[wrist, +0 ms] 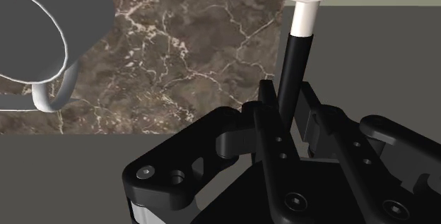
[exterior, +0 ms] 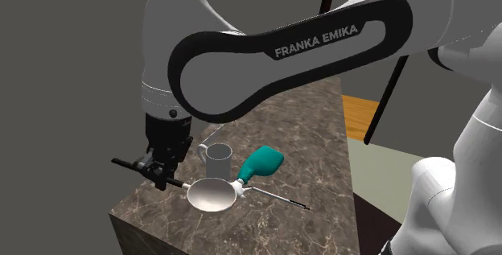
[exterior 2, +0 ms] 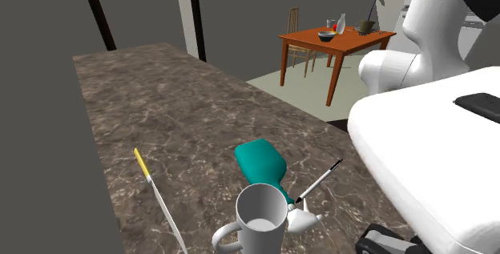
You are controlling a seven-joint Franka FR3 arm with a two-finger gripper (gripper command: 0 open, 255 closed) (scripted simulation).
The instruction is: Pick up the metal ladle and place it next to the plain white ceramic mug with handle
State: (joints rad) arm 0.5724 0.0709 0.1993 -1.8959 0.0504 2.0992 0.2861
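Black gripper point(exterior: 163, 174) at the shoulder view's left, clamped on ladle point(exterior: 211, 195) by its dark handle, jaws nearly together round it. Pale bowl just beside mug point(exterior: 217, 161), near worktop point(exterior: 322, 149) front edge; resting or a touch above, can't tell. Judged: placing step in hand. Next, prob.: lower w/o nudging mug, then release. Right of mug: teal item point(exterior: 261, 163), 1 thin pen point(exterior: 281, 199).
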